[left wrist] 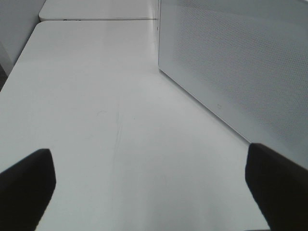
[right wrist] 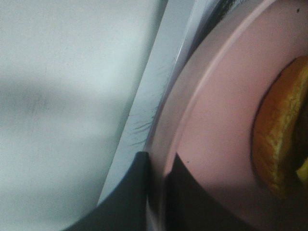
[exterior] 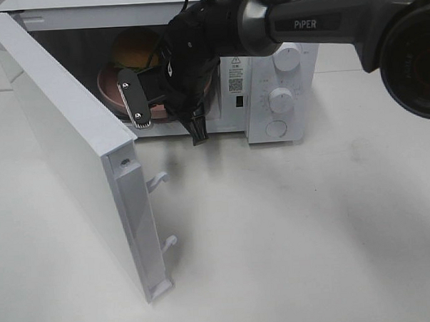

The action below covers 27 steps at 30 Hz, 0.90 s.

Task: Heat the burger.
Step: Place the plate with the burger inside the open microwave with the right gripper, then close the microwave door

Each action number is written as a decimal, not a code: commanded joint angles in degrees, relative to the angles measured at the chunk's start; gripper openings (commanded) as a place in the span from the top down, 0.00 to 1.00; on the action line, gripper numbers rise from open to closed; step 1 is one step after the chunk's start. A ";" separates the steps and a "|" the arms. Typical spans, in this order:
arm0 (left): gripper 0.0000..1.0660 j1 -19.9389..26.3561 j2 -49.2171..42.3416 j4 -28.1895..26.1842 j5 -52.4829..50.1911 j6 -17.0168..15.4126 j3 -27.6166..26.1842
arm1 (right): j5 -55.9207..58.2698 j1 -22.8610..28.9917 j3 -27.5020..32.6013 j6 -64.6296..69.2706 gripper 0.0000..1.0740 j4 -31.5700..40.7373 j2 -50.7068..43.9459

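Note:
The burger (exterior: 135,50) sits on a round pink plate (exterior: 110,91) inside the open white microwave (exterior: 283,94). My right gripper (exterior: 137,101) reaches into the cavity from the right and is shut on the plate's near rim. In the right wrist view its dark fingers (right wrist: 130,192) pinch the pink plate (right wrist: 216,115) at the edge, my right gripper (right wrist: 156,180) sits over the microwave's front sill, and the burger's golden bun (right wrist: 274,149) shows at the side. My left gripper (left wrist: 151,192) hangs open over bare table beside the microwave door (left wrist: 231,62), holding nothing.
The microwave door (exterior: 64,132) stands swung out towards the front left, its latch hooks (exterior: 159,181) pointing right. Two knobs (exterior: 280,100) sit on the control panel at the right. White table (exterior: 289,229) spreads in front.

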 commanded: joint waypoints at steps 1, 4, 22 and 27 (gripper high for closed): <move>0.06 0.11 -1.09 0.23 -0.80 -0.29 0.23 | -3.21 0.17 -1.49 3.44 0.91 -2.81 -0.52; 0.06 0.11 -1.09 0.23 -0.80 -0.29 0.23 | -3.21 0.17 -1.49 5.61 0.80 -3.27 -0.52; 0.06 0.11 -1.09 0.23 -0.80 -0.29 0.23 | -3.44 0.52 2.23 6.99 0.45 0.34 -2.58; 0.06 0.11 -1.09 0.23 -0.80 -0.29 0.23 | -7.05 0.52 6.07 8.14 0.39 1.72 -4.64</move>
